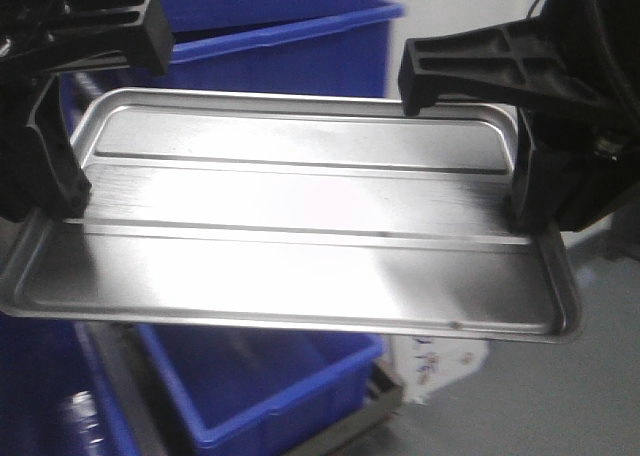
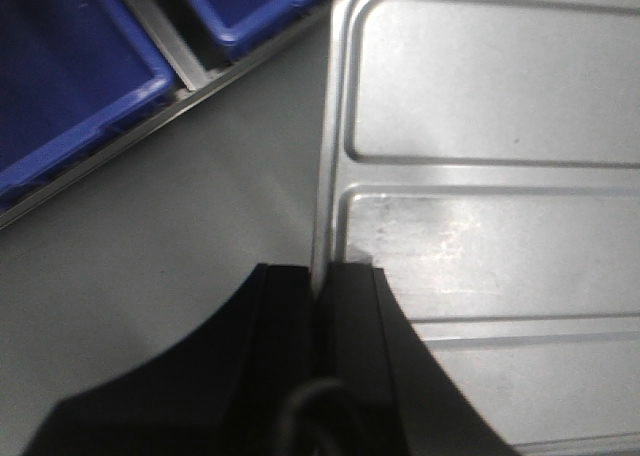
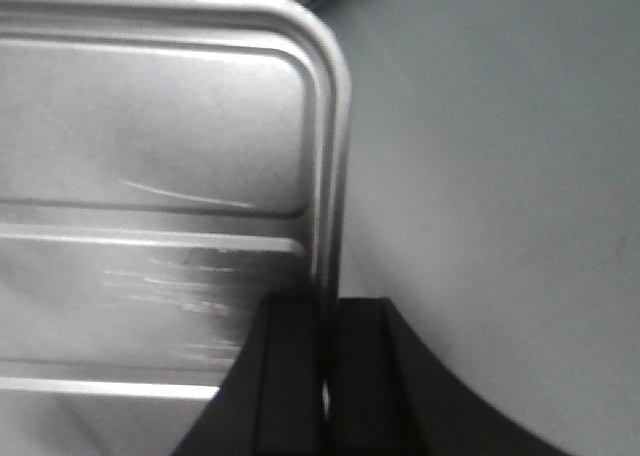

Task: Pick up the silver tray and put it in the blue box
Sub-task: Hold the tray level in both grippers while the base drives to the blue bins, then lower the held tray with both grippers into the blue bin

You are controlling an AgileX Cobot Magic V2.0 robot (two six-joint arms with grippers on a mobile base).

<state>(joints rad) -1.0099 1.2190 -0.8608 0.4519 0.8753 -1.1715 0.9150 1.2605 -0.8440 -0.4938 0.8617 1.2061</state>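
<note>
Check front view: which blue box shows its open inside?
The lower blue box, beneath the near edge of the silver tray; the upper blue box behind the tray shows only rim and outer wall.

Left hand (image 2: 318, 281), right hand (image 3: 328, 314) on tray (image 1: 320, 236)

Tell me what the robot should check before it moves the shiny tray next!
1. Left fingers pinch the silver tray rim: ok.
2. Right fingers pinch the opposite rim: ok.
3. Tray lifted clear of everything: ok.
4. Tray carries nothing loose: ok.
5. Blue box underneath is open: ok.
6. Tray lined up over that box: cannot tell.
</note>
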